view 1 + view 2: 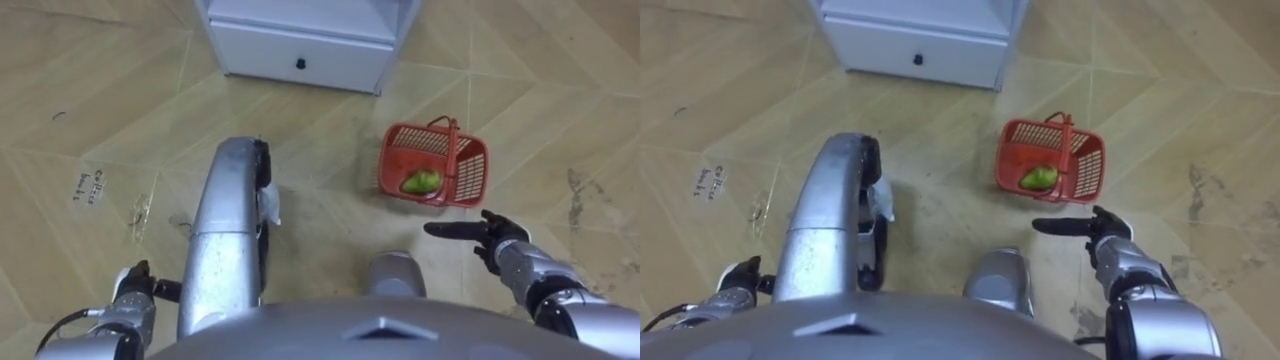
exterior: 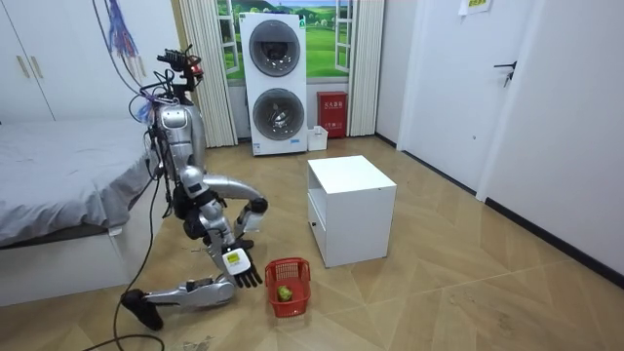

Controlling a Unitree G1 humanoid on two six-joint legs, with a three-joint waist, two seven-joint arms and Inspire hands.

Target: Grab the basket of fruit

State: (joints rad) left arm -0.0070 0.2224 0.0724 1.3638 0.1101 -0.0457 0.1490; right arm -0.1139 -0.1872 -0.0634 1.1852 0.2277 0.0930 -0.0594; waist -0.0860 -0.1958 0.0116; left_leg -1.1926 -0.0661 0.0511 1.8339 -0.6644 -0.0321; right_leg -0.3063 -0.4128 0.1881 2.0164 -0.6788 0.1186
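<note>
Probably the fruit basket (image 1: 470, 175) is light and stiff; take its handle (image 1: 452, 150) with your right hand (image 1: 497, 238), whose fingers are stretched out straight.

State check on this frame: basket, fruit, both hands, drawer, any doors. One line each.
fruit basket, upright on the floor, handle raised, not held
green fruit, lying inside the basket
right hand, open, fingers straight, just short of the basket, not touching
left hand, low at the robot's left, away from the basket
cabinet drawer, shut
stacked washers, both doors shut
room door, shut
</note>
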